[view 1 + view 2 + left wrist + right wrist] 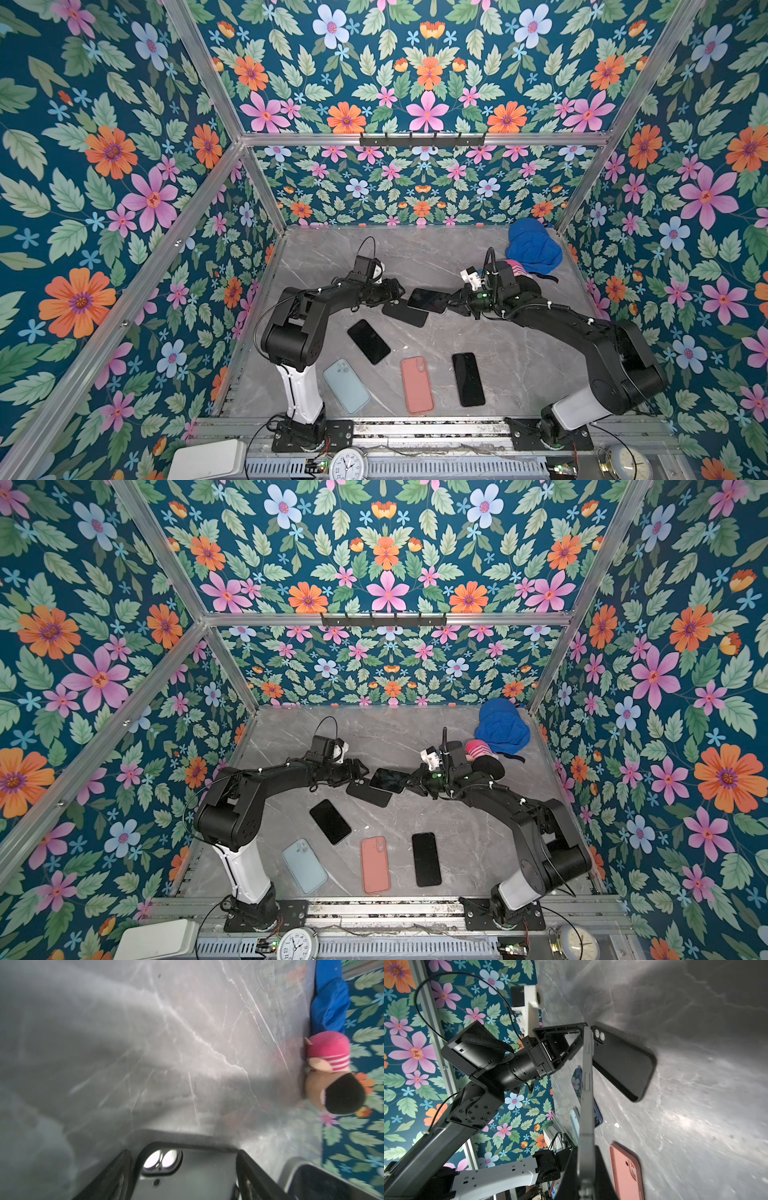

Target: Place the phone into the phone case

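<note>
A black phone case (pixel 409 316) (pixel 369 794) lies flat on the marble table, inside up, its camera cutout toward my left gripper (pixel 395 291) (pixel 360 771). That gripper is open and straddles the case's camera end (pixel 187 1178), one finger on each side. My right gripper (pixel 451 304) (pixel 411 783) is shut on the phone (pixel 428 300) (pixel 388 780). It holds the phone by one end, tilted, just above the case's far end. In the right wrist view the phone (pixel 586 1084) shows edge-on between the fingers (pixel 602 1178), with the case (pixel 623 1064) behind it.
Nearer the front lie a black phone (pixel 368 341), a light blue phone (pixel 346 386), a salmon phone (pixel 417 384) and another black phone (pixel 468 379). A blue cap (pixel 534 247) and a plush toy (pixel 519 274) sit at the back right, behind my right arm.
</note>
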Available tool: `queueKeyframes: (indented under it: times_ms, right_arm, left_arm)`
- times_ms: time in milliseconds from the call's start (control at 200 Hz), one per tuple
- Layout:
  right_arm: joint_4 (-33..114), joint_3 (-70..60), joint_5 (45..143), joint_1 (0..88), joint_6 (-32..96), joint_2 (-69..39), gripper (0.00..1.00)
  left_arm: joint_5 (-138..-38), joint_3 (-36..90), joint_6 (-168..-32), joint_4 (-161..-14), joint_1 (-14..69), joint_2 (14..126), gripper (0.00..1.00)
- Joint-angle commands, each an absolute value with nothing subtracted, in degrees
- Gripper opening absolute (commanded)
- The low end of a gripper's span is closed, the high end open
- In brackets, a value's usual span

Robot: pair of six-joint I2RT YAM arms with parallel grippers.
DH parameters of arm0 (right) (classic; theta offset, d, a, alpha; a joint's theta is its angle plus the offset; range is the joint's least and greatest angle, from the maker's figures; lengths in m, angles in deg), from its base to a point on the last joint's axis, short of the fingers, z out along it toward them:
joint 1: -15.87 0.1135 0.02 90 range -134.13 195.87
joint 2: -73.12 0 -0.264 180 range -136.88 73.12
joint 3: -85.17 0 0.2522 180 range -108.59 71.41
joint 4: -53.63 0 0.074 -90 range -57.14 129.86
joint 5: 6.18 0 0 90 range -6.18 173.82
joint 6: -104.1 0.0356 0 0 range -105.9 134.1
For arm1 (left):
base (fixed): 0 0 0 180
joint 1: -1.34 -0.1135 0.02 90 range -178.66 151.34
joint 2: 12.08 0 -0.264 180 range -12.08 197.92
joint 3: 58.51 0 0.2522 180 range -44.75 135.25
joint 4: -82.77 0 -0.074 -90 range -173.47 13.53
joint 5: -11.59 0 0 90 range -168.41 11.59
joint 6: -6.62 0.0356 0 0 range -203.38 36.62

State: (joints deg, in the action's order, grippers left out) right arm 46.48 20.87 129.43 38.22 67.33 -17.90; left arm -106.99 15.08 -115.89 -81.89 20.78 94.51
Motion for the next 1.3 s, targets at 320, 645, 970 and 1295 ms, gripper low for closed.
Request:
queueKeyframes:
  times_ms: [320,645,970,1295]
  right_arm:
    - [57.41,15.07,132.76,42.1,71.15,-31.93,0.0]
    - [60.61,14.47,133.77,42.58,72.45,-36.83,0.0]
    - [60.87,16.6,132.69,42.65,73.42,-37.58,0.0]
    - [59.79,15.06,132.41,43.28,73.08,-41.08,0.0]
  left_arm:
    - [-113.97,10.69,-121.67,-84.17,17.32,93.83,0.77]
    - [-115.15,7.67,-123.17,-87.95,17.34,94.09,0.69]
    - [-115.52,5.58,-123.55,-88.88,17.3,93.4,0.67]
    - [-115.46,4.43,-123.9,-89.61,17.29,92.87,0.65]
